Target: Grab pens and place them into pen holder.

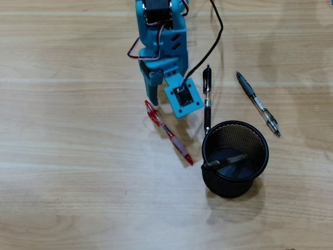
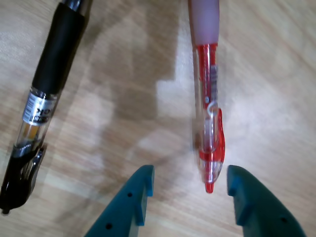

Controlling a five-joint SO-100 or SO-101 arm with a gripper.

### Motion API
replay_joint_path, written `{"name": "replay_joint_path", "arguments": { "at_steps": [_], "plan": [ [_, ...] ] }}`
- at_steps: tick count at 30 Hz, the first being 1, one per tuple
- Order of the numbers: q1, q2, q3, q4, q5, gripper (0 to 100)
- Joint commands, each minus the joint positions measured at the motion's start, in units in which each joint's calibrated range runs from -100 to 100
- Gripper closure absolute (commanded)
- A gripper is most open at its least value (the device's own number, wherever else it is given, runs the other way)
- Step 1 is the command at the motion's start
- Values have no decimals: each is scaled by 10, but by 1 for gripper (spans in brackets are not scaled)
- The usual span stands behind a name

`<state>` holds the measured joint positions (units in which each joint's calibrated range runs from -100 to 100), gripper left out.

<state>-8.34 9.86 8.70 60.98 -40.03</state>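
My blue gripper (image 1: 158,101) hangs open just over the clip end of the red pen (image 1: 169,133), which lies slantwise on the wood. In the wrist view the red pen (image 2: 207,123) points down between my fingertips, nearer the right one; the gripper (image 2: 190,174) holds nothing. A clear pen with a black sleeve (image 2: 39,98) lies to the left there, and in the overhead view this pen (image 1: 207,101) sits right of the arm. A grey and clear pen (image 1: 258,104) lies further right. The black mesh pen holder (image 1: 229,188) stands upright with one dark pen (image 1: 229,161) inside.
The arm's body (image 1: 161,36) and its black cable (image 1: 216,36) come in from the top edge of the overhead view. The small camera plate (image 1: 183,96) hides part of the gripper. Bare wooden tabletop (image 1: 78,156) spreads to the left and front.
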Motion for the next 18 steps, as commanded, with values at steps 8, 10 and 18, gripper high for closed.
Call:
{"name": "replay_joint_path", "arguments": {
  "at_steps": [8, 10, 18],
  "plan": [
    [-5, 110, -167, -9, 11, 78],
    [-7, 130, -192, -9, 11, 78],
    [-26, 197, -252, -9, 5, 78]
  ]
}}
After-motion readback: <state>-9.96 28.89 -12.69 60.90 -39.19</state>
